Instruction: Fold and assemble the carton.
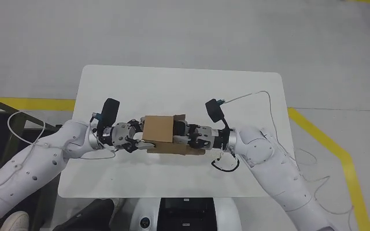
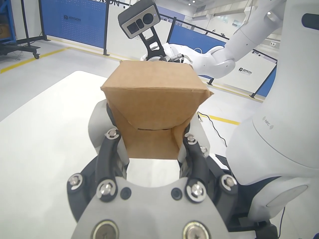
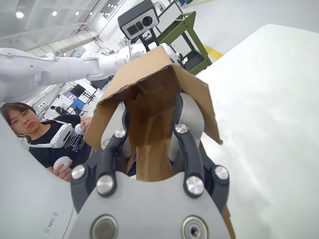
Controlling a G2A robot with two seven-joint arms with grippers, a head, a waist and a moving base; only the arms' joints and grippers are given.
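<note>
Carton (image 1: 158, 129) is over the middle of the counter (image 1: 173, 86), part-folded; can't tell if it touches the counter. Left gripper (image 2: 152, 130): jaws clamped on the carton's closed end. Right gripper (image 3: 152, 125): jaws closing on a flap at its open end.

The carton (image 1: 158, 128) is hemmed in from both sides: the left gripper (image 1: 137, 138) clamps one end and the right gripper's fingers are inside the other. Passing room lies over the bare far half of the table (image 1: 173, 86) — a thin cable (image 1: 257, 92) crosses its right corner.
</note>
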